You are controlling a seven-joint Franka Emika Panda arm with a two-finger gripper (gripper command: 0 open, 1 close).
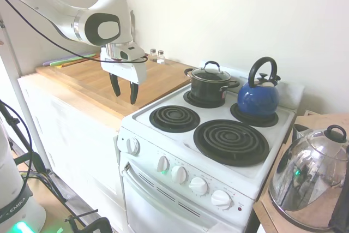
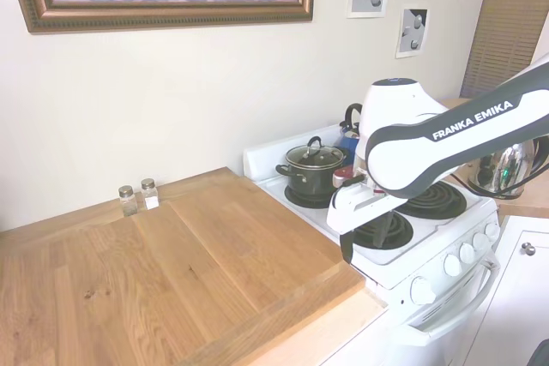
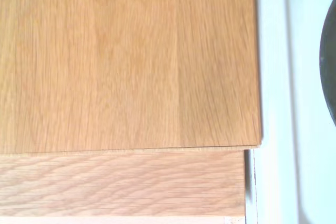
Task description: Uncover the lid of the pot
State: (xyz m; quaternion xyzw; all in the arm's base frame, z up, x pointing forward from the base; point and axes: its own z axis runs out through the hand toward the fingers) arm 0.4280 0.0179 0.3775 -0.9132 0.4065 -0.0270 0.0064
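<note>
Gripper (image 1: pixel 125 92) hanging with fingers spread and empty above wooden counter (image 1: pixel 98 83) beside stove (image 1: pixel 218 151), lid (image 1: pixel 209 72) seated on pot (image 1: pixel 208 88) (back burner, beside blue kettle (image 1: pixel 258 97)), well apart

A big wooden board (image 3: pixel 126 61) fills most of the picture. It is light brown, and its grain runs in long stripes. The board lies on a wooden counter (image 3: pixel 121 182), and a strip of that counter shows past one edge of the board. The counter has wavier lines in its wood. One corner of the board sits right beside the white stove top (image 3: pixel 283 103). The stove top runs all along one side of the board. Far from the board, at the picture's edge, a dark round burner (image 3: pixel 329 61) peeks in on the stove top.
</note>
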